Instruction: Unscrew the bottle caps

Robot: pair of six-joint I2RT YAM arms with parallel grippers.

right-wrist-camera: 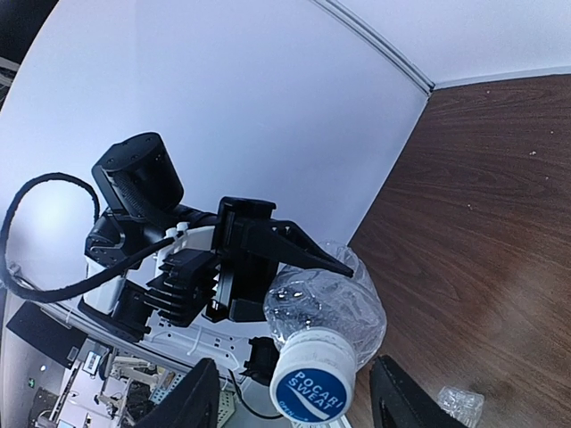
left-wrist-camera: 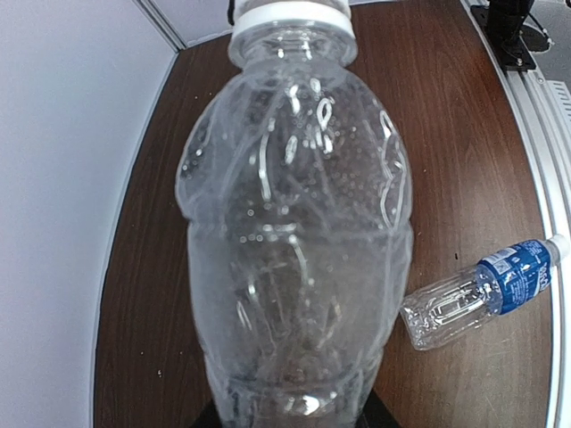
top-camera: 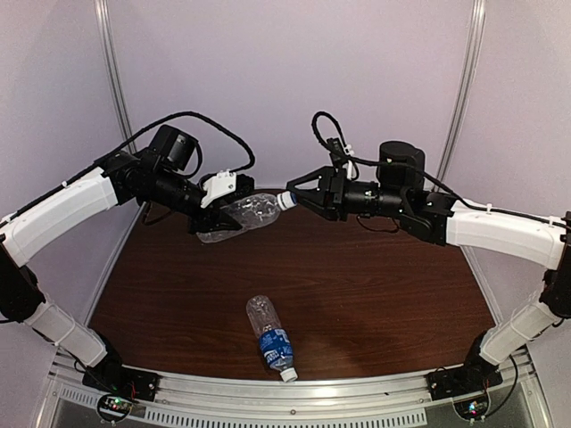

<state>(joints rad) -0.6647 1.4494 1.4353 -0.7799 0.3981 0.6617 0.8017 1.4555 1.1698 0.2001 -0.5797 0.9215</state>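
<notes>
Held in the air over the table's [top-camera: 384,285] 11 o'clock part, the unlabelled bottle [top-camera: 245,217] lies nearly level. The left gripper [top-camera: 217,217] is clenched on its lower body. Its white cap [top-camera: 286,201] points toward 3 o'clock, into the right gripper [top-camera: 294,196].

In the right wrist view that cap [right-wrist-camera: 312,388], printed POCARI SWEAT, sits between the two dark fingers [right-wrist-camera: 201,399], with a gap showing on each side. These jaws stand released around it, not gripping. The frame's lower edge cuts off only the fingers' bases. A crinkled clear scrap at 5 o'clock there is too small to name.

The held bottle hangs near the rear wall [top-camera: 285,80], close to the back-left corner. Bare brown wood spreads below it and out toward 3 o'clock.

The blue-labelled bottle [top-camera: 270,334] lies on its side at 6 o'clock, well apart from both grippers. Its cap [top-camera: 288,375] points to 5 o'clock, just beside the aluminium rail [top-camera: 294,397] along the near edge.

In the left wrist view the unlabelled bottle [left-wrist-camera: 294,250] fills the frame and hides its own gripper's fingers. Its cap [left-wrist-camera: 290,13] is cut by the top edge and its base by the bottom. The labelled bottle [left-wrist-camera: 477,294] shows at 4 o'clock, its cap clipped at the right edge.
</notes>
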